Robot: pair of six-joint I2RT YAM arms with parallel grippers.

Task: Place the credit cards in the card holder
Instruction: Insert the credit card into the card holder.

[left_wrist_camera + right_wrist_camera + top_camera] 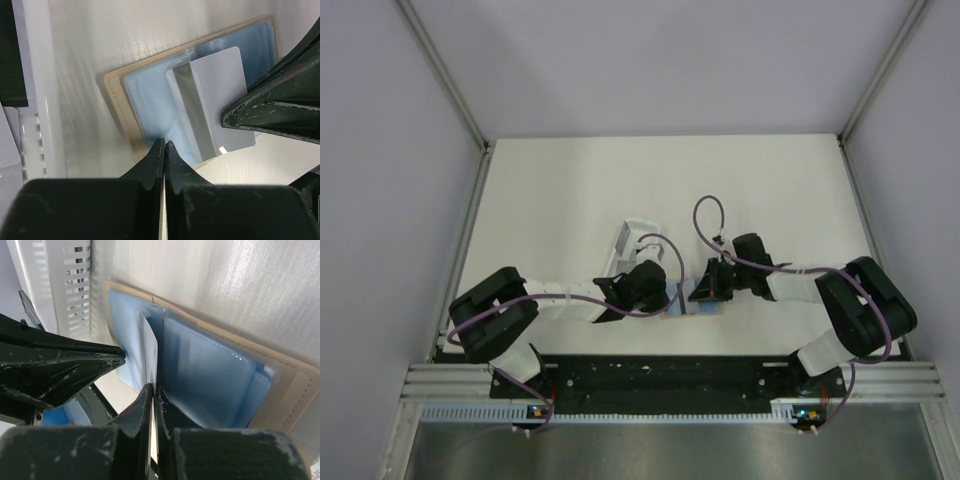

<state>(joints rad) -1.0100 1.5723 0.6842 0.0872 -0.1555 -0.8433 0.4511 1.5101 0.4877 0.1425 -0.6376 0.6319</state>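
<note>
Status: both arms are in at mid-counter, near edge, tips almost meeting over the card holder [150, 105]. From top cam the holder is mostly hidden under the wrists.

Holder lies open on the counter [570, 190]: tan stitched border, lt blue lining facing up, glossy pockets on both halves.

Right pincer [152, 386] is clenched on one credit card [220, 95], thin and pale grey, gripped at its edge. On R wrist cam I see the card edge-on between the fingers, standing up off the lining near the holder's fold. On L wrist cam the card sits tilted over the blue lining around the holder's middle. There's a grey shiny band along one long side; reflection or stripe, can't tell. I also can't tell whether its lower edge is inside a pocket.

Left pincer [164, 143] is clenched w/ nothing between the fingers. Its tip is down at the blue lining just beside the card, close to the holder's border. Looks like contact, but can't confirm.

White slotted tray [70, 280] sits just beside the holder on the L arm's side; on top cam it's just beyond the left pincer.
</note>
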